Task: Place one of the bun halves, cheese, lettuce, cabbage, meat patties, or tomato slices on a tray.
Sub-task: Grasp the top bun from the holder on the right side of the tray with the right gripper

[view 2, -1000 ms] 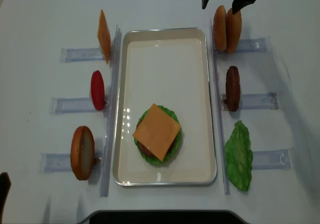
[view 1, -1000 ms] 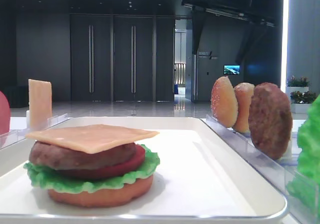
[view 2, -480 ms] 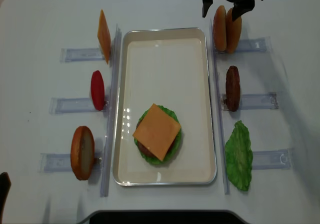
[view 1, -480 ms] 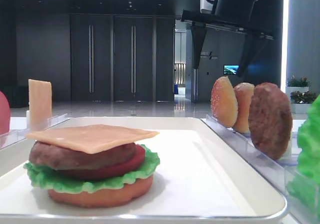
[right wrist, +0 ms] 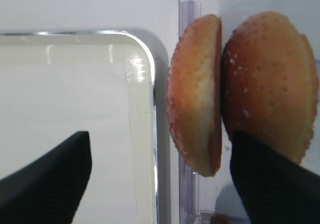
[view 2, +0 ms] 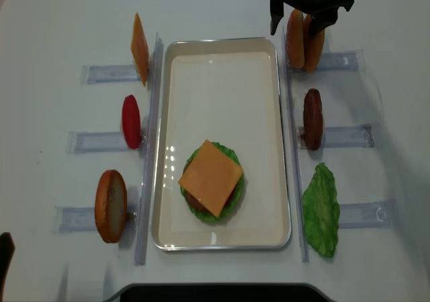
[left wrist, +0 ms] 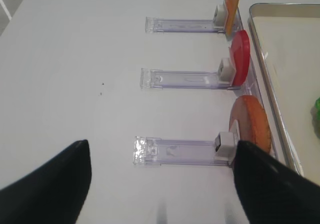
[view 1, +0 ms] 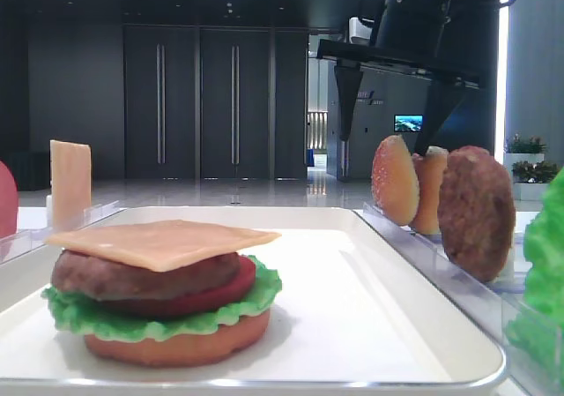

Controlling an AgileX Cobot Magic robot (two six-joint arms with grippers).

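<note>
Buns (right wrist: 240,89) stand pressed together in the rack beside the tray (right wrist: 150,114); our right gripper (right wrist: 160,169), jaws wide and empty, straddles only the nearer one, and could topple both.

**What the views cut off or cover**

From overhead the right gripper (view 2: 295,21) covers the tops of the two standing buns (view 2: 304,43), and its arm runs off the top edge. In its wrist view only the dark fingertips (right wrist: 47,181) show, cut by the bottom edge. The left gripper's fingers (left wrist: 42,184) are likewise clipped. In the low side view the lettuce (view 1: 548,264) and a tomato slice (view 1: 5,204) are cropped at the sides.
</note>
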